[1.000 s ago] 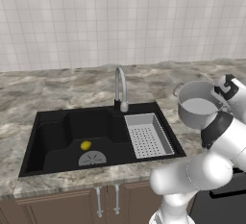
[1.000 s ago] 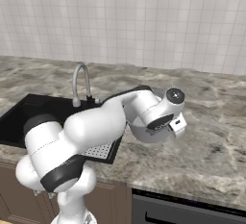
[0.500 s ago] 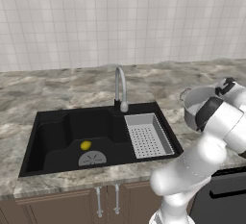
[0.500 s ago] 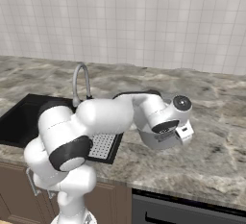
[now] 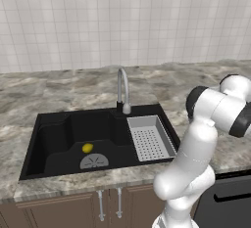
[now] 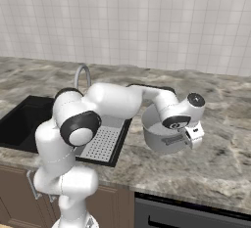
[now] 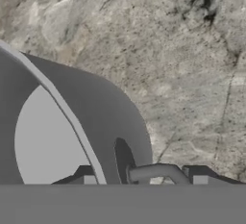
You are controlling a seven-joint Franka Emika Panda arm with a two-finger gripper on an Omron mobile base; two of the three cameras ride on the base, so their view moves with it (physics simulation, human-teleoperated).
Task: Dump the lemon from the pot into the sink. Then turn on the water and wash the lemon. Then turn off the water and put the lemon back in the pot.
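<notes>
You have the gripper (image 7: 144, 180) closed on the rim of the empty grey pot (image 6: 159, 135), loop handle between the fingers, bare marble counter (image 7: 192, 74) open ahead

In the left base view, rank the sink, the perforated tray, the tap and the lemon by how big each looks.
Largest to smallest:
1. sink
2. perforated tray, sitting inside the sink's right end
3. tap, tall but slim
4. lemon, by far the smallest, beside the drain
</notes>
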